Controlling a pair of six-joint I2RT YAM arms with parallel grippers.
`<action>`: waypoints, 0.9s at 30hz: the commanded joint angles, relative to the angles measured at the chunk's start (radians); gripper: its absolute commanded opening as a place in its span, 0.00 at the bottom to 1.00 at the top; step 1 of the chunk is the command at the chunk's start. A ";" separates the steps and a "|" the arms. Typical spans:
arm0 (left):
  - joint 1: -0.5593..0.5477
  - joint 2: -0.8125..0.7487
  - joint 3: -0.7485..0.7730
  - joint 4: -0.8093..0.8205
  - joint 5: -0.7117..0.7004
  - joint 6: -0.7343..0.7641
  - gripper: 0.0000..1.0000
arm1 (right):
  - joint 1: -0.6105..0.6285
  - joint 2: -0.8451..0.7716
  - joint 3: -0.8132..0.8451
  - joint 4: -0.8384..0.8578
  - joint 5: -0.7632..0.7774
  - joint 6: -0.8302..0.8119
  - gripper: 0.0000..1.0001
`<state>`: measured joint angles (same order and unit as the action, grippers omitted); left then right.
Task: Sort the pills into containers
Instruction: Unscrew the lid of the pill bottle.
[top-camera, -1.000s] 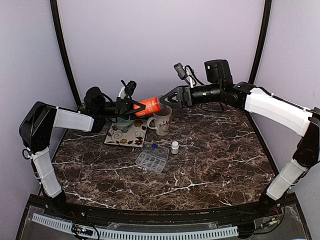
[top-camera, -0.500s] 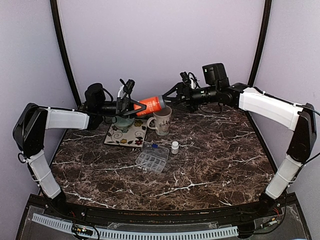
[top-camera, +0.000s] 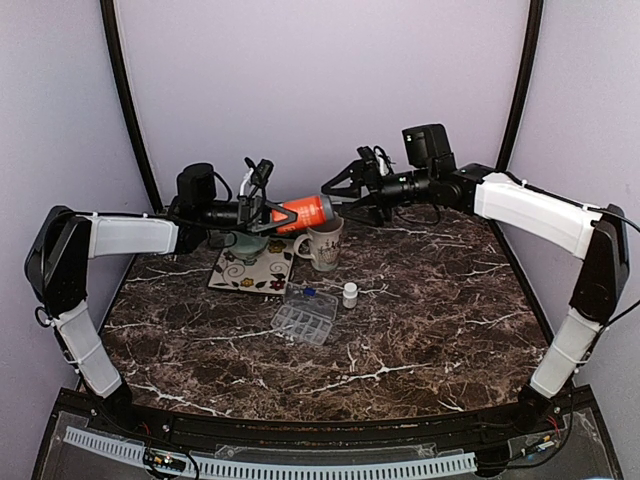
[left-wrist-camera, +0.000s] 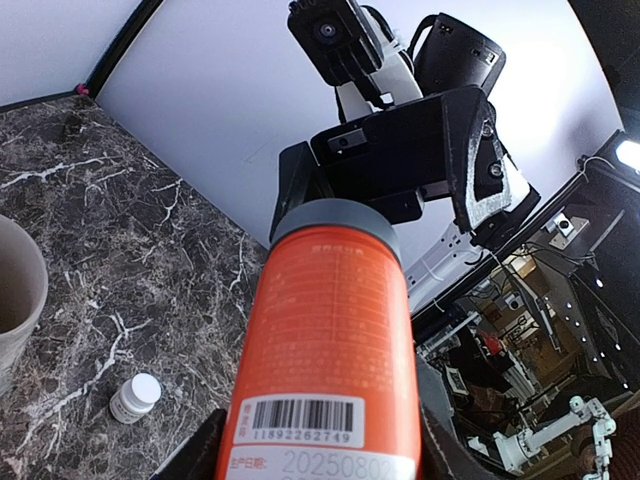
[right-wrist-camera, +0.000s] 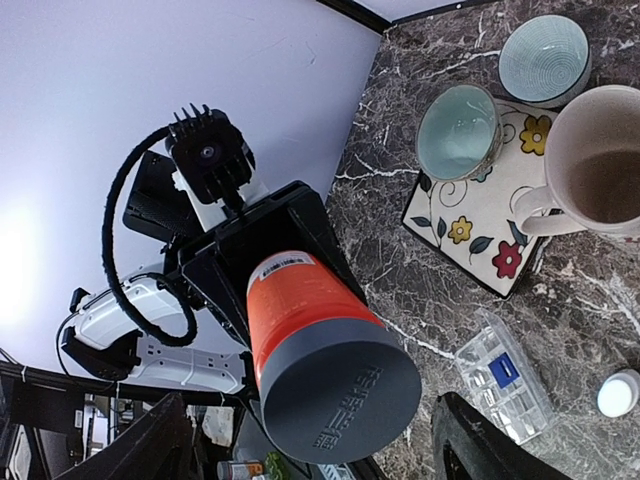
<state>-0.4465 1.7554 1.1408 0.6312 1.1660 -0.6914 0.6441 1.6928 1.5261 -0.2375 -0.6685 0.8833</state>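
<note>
Aloft, sideways: grey-capped orange bottle (top-camera: 303, 211).

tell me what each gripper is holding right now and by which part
Left gripper grips the orange bottle by its base end; right gripper is open, holding nothing.

Soft even light, faint shadows; 2 wrist views warp (fisheye edges).
</note>
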 joint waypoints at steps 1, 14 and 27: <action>-0.010 -0.053 0.056 -0.028 0.006 0.052 0.14 | 0.001 0.026 0.028 0.037 -0.029 0.020 0.82; -0.024 -0.054 0.072 -0.092 0.000 0.095 0.13 | 0.001 0.063 0.045 0.077 -0.065 0.034 0.70; -0.025 -0.036 0.097 -0.052 0.036 0.027 0.13 | 0.000 0.066 0.045 0.057 -0.090 -0.108 0.23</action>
<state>-0.4656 1.7535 1.1870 0.5217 1.1702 -0.6178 0.6395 1.7580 1.5410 -0.1947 -0.7380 0.8799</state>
